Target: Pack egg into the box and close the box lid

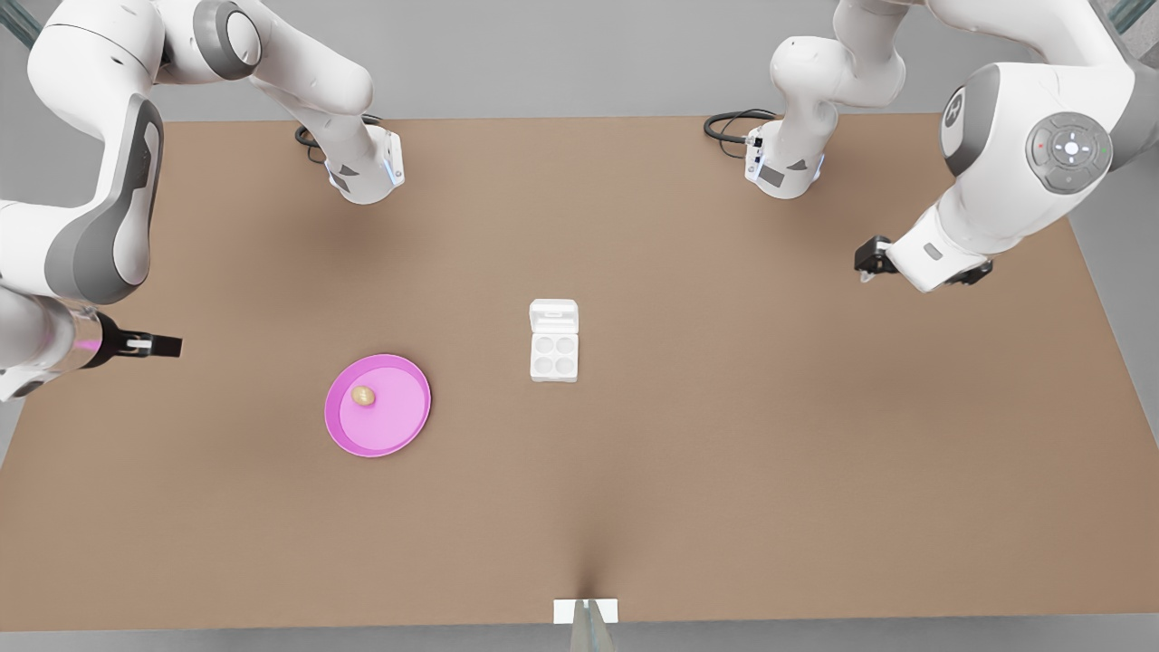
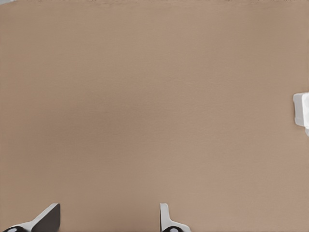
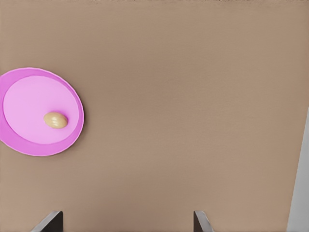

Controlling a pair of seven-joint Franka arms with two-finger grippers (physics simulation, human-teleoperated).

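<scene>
Plainly, we start with the front view and then take each wrist in turn.

- Front view: the egg [image 1: 363, 396] lies on its side on the pink plate [image 1: 398, 412], left of the plate's middle. The box [image 1: 553, 355] sits well apart from it toward the front view's right, near the middle of the brown table [image 1: 724, 471]. All four cups are empty, and the box lid [image 1: 553, 317] stands open, tilted up.
- Front view: the right gripper [image 1: 158, 345] hangs at the front view's left, near the plate. The left gripper [image 1: 867, 261] waits at the front view's right, well away from the box.
- Left wrist view: the left gripper [image 2: 107, 223] has its fingers spread over bare table, with a white edge of the box [image 2: 301, 110] off to one side.
- Right wrist view: the right gripper [image 3: 126, 224] is spread wide and holds nothing. The egg [image 3: 56, 120] rests on the plate [image 3: 29, 92], apart from the fingers.
- Handling: we judge the egg light, smooth, prone to roll and easy to crack. We would pinch it gently across its narrow middle.
- Handling: the lid looks thin and light, so we would push it at the free edge, away from the hinge.
- Writing: we read no brand or lettering. The lid's small raised rectangle carries none that we can make out.
</scene>
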